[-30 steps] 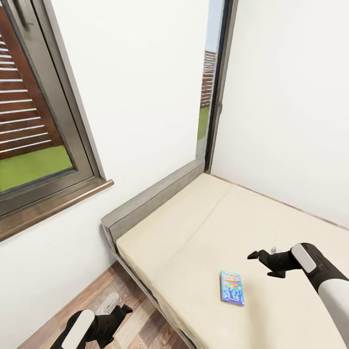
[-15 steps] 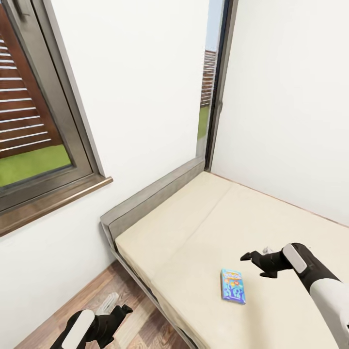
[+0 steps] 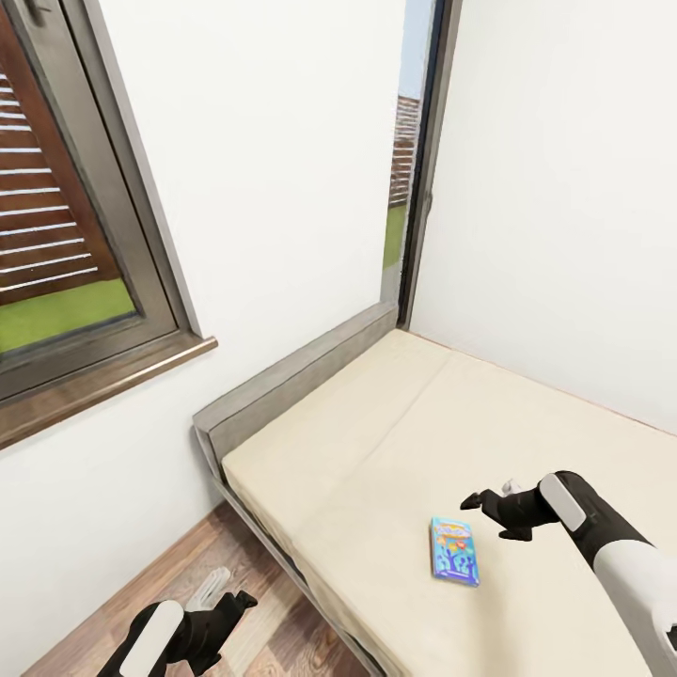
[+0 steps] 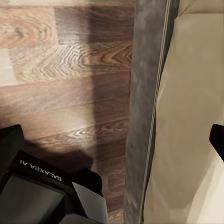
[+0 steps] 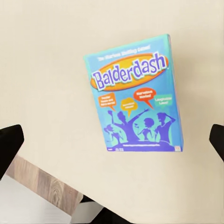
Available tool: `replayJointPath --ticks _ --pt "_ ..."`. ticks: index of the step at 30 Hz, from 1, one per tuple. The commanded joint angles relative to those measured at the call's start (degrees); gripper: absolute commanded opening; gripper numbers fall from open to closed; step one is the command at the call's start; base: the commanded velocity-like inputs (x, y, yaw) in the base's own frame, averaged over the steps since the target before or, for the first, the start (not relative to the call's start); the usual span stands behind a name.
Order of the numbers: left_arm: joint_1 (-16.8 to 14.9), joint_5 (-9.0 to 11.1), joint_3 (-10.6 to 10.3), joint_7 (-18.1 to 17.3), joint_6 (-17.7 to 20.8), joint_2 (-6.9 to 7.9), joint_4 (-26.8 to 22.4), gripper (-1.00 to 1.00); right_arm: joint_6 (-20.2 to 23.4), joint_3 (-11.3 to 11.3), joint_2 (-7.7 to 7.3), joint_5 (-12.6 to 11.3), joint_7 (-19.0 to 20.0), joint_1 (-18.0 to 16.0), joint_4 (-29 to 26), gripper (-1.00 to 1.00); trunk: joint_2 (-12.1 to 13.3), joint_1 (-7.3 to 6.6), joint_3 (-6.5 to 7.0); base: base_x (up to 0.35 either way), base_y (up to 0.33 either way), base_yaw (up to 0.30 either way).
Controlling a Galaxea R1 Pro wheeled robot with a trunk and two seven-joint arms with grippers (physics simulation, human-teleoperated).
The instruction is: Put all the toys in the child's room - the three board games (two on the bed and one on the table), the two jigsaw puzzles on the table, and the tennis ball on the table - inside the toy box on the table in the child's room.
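One blue board game [image 3: 455, 551] with a purple "Balderdash" title lies flat on the cream mattress of the bed [image 3: 376, 442], near its front edge. My right gripper [image 3: 484, 500] hovers open just above and beside it. Seen from the right wrist, the box [image 5: 135, 93] lies between the spread fingertips [image 5: 9, 142], untouched. My left gripper [image 3: 230, 604] hangs low over the wood floor beside the bed frame, open and empty. The toy box, table, jigsaw puzzles and tennis ball are out of view.
A grey headboard [image 3: 291, 376] runs along the white wall. There is a dark-framed window [image 3: 85, 244] on the left and a narrow one [image 3: 414, 169] in the corner. The grey bed frame [image 4: 144, 116] borders plank floor [image 4: 60, 79].
My right gripper has moved a little toward the head of the bed and closer over the board game. The view has shifted slightly. The left arm is still.
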Motion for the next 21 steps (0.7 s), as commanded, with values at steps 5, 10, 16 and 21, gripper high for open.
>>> replayJointPath --ticks 5,10,16,21 --pt "-0.02 0.58 0.08 0.52 0.16 -0.01 -0.09 1.0 0.12 0.35 -0.09 0.38 0.52 -0.04 -0.03 1.0 -2.05 1.1 -0.96 0.0 0.0 0.0" --pt "-0.02 0.6 0.08 0.52 0.16 -0.01 -0.09 1.0 0.13 0.35 -0.1 0.38 0.52 -0.04 -0.07 1.0 -4.06 2.2 -1.85 0.0 0.0 0.0" --pt "-0.02 0.61 0.08 0.52 0.18 -0.01 -0.09 1.0 0.14 0.41 -0.09 0.38 0.52 -0.04 -0.13 1.0 -6.46 3.52 -2.93 0.0 0.0 0.0" --pt "-0.02 0.61 0.08 0.52 0.17 -0.03 -0.09 1.0 0.14 0.43 -0.05 0.38 0.53 -0.04 -0.18 1.0 -8.47 4.62 -3.83 0.0 0.0 0.0"
